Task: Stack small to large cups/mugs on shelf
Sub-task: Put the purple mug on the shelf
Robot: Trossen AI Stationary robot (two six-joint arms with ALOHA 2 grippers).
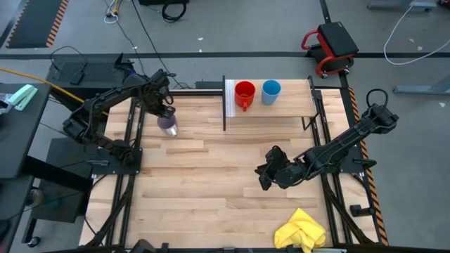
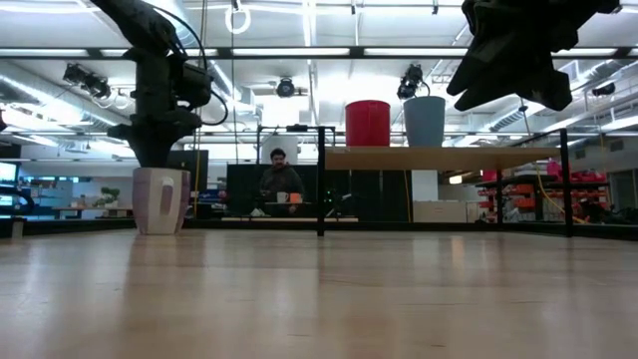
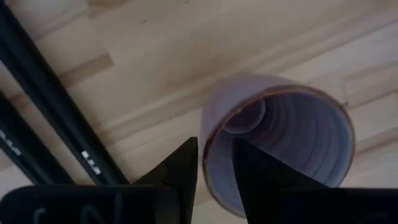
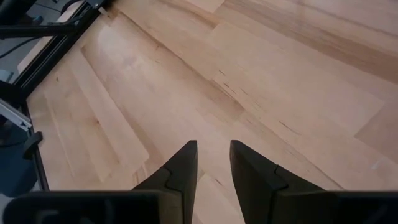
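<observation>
Now the left gripper is part open at the purple-grey cup's rim on the table; right gripper hovers empty, jaws narrowly apart.

red mug, blue cup: on shelf; purple cup: upright, seemingly on table

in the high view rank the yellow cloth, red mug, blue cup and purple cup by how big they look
1. yellow cloth, clearly largest
2. red mug
3. blue cup and purple cup: look alike, and the left gripper hides part of the purple one
</observation>
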